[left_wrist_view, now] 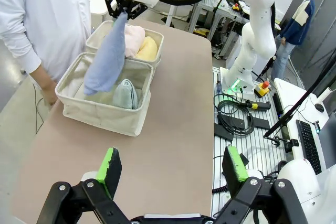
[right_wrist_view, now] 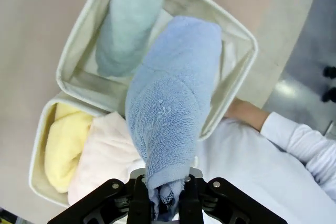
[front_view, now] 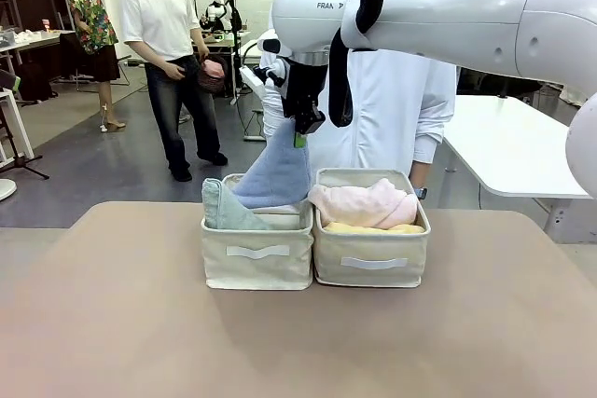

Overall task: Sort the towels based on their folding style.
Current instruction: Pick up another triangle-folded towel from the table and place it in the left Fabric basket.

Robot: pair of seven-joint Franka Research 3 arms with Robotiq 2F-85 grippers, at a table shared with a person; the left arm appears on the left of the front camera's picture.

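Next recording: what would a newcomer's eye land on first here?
The light blue towel dangling from the shut right gripper over the left bin, where a grey-teal towel already sits. Beside it, the right bin holds pink and yellow towels.

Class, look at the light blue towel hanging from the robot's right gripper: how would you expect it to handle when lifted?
Probably floppy: the light blue towel hangs limp from the right gripper, pinched at one end. Likely light, since that small pinch carries it. Its terry surface looks grippy, so slipping seems unlikely.
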